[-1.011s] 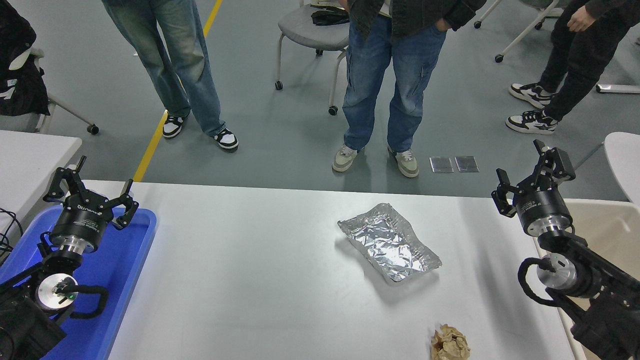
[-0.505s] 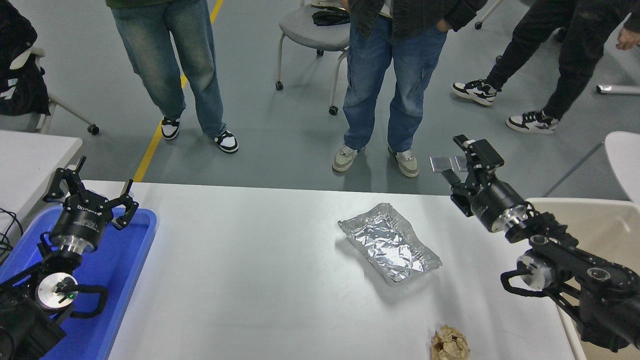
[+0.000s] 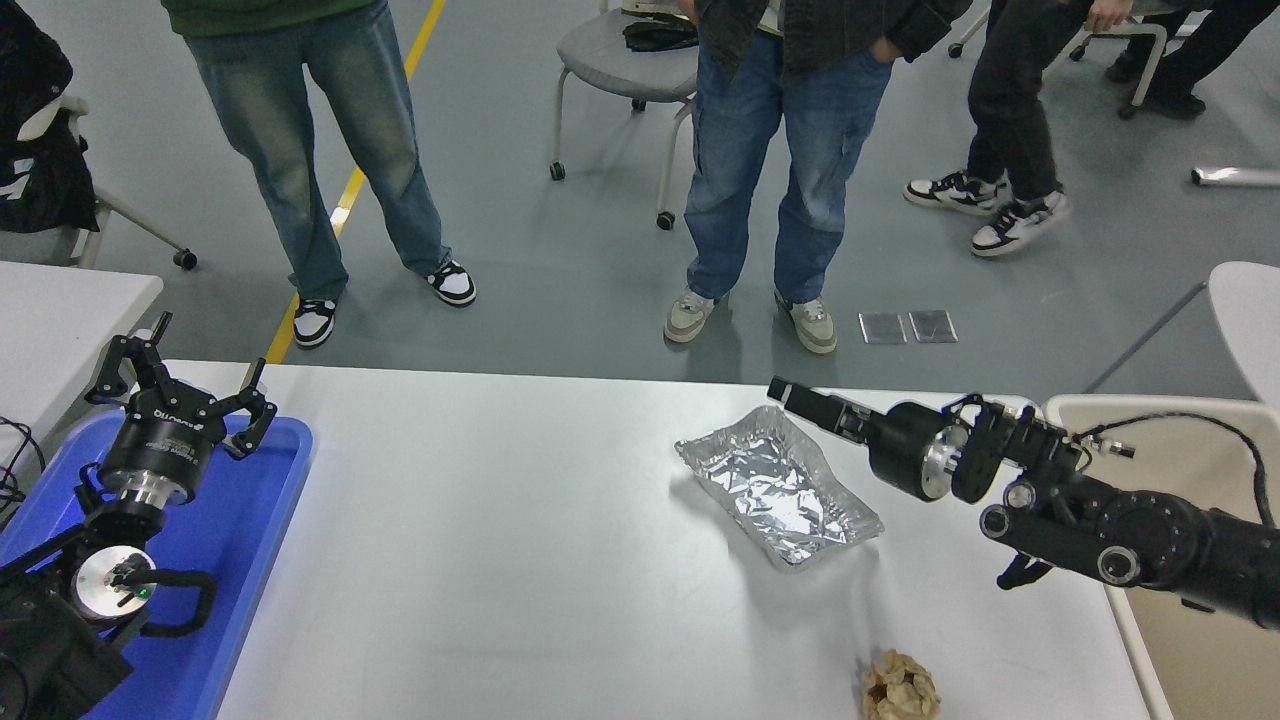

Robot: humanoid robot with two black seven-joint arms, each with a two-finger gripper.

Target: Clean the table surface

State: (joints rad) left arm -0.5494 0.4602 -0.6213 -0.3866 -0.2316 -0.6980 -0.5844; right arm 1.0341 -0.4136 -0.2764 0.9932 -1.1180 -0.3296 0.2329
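Note:
The white table surface (image 3: 500,540) fills the lower half of the head view. A crumpled silver foil tray (image 3: 778,487) lies on it right of the middle. A crumpled brown paper ball (image 3: 900,688) lies near the front edge. My right gripper (image 3: 788,393) points left, seen edge-on, just above the foil tray's far right corner. My left gripper (image 3: 180,385) is open and empty, parked over the blue tray (image 3: 250,520) at the lower left.
A beige plastic bin (image 3: 1190,620) stands at the table's right end under my right arm. Smaller white tables show at the left (image 3: 60,300) and right (image 3: 1250,310) edges. Three people stand beyond the far edge, with a chair (image 3: 620,60) behind.
My right arm has swung left and down from beside the bin, its gripper now pointing left at the foil tray's far corner. The people at the far side have shifted. The left arm has not moved.

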